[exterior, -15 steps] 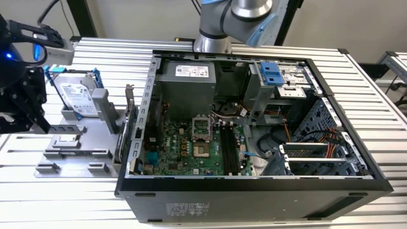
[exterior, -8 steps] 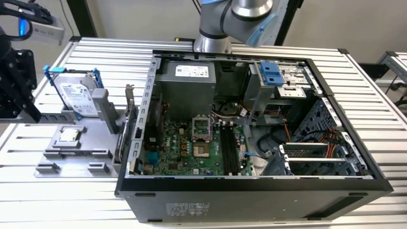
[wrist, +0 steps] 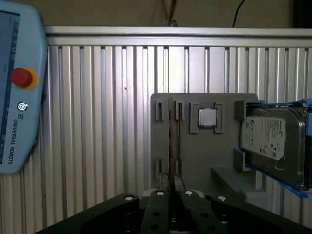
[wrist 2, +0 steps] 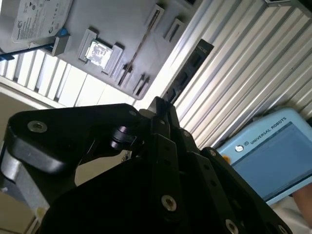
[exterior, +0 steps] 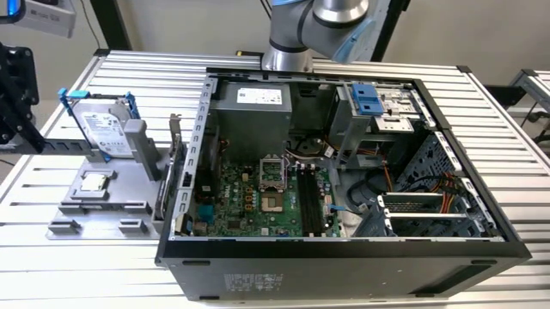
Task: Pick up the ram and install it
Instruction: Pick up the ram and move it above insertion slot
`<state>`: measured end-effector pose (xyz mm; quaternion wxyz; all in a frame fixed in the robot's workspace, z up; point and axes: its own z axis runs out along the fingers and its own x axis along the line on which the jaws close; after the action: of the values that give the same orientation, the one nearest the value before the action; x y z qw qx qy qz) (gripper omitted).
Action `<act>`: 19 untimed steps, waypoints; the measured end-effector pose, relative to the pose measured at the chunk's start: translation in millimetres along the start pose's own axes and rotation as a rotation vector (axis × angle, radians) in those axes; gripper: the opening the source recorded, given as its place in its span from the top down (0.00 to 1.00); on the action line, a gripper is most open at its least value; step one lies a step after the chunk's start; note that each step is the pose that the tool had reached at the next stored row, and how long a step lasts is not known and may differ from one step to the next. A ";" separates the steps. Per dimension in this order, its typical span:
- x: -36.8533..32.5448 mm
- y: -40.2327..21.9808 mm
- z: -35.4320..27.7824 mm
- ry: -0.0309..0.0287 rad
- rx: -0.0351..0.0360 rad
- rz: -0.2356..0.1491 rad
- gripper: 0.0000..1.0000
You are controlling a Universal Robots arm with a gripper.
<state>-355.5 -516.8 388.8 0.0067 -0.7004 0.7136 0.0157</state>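
One ram [wrist: 171, 141] stick stands on edge as a thin dark strip in the bracket slots of a grey fixture plate [wrist: 195, 156]. It sits beside a CPU chip [wrist: 207, 117]. The second wrist view shows the ram [wrist 2: 139, 46] as a thin line on the same plate. My gripper [wrist: 173, 192] hangs well above the plate, in line with that ram and far from touching it. Its black fingers [wrist 2: 160, 117] are closed on another ram stick. The open computer case [exterior: 344, 257] shows its green motherboard with long black slots [exterior: 310, 199].
A silver hard drive [wrist: 273, 141] in blue brackets stands at the plate's far end [exterior: 103, 132]. A blue-grey teach pendant [wrist: 14, 97] with a red button lies on the slatted metal table [wrist: 97, 122]. Black equipment [exterior: 17, 96] stands at the exterior view's left edge.
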 end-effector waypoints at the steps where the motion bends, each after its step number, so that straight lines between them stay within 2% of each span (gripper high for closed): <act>1: 0.0 0.0 0.0 0.0002 0.0001 0.000 1.00; 4: -1.1 -3.8 -0.1 0.0003 -0.0001 0.000 1.00; 7: -2.9 -12.8 -0.1 0.0003 0.0000 0.000 1.00; 10: -4.4 -23.5 -0.2 0.0003 0.0000 0.000 1.00; 19: -8.2 -61.9 -0.6 0.0004 -0.0001 0.000 1.00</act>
<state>-293.5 -509.7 388.9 0.0065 -0.7003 0.7136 0.0156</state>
